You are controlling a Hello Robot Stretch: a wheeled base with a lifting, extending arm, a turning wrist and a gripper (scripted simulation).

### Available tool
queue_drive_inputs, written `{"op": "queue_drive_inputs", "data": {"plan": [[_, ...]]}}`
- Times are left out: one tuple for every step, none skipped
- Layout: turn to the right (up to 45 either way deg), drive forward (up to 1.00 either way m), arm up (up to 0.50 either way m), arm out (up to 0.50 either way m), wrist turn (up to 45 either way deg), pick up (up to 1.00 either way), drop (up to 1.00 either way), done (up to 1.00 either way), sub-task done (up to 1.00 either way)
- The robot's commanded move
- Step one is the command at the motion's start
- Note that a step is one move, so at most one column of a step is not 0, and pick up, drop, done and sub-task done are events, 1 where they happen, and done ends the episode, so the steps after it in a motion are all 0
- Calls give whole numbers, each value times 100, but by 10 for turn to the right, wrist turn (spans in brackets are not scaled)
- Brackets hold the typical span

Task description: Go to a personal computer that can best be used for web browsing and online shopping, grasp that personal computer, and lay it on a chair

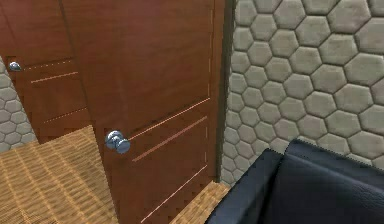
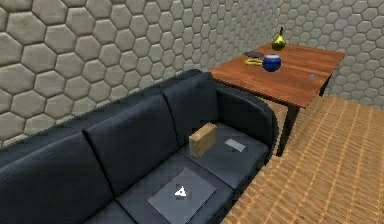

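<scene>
Blue bowl [image 2: 271,63] on the desk [image 2: 292,82], contents unclear; tan box [image 2: 204,138] on the sofa [image 2: 130,140]; pincer's state, can't tell.

Nothing of own body to describe here: no colours, shapes, cables, screws or markings to report.
</scene>
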Motion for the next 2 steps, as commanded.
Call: {"op": "queue_drive_inputs", "data": {"plan": [[0, 0, 42, 0, 0, 0, 0, 0, 0], [0, 0, 0, 26, 0, 0, 0, 0, 0]]}}
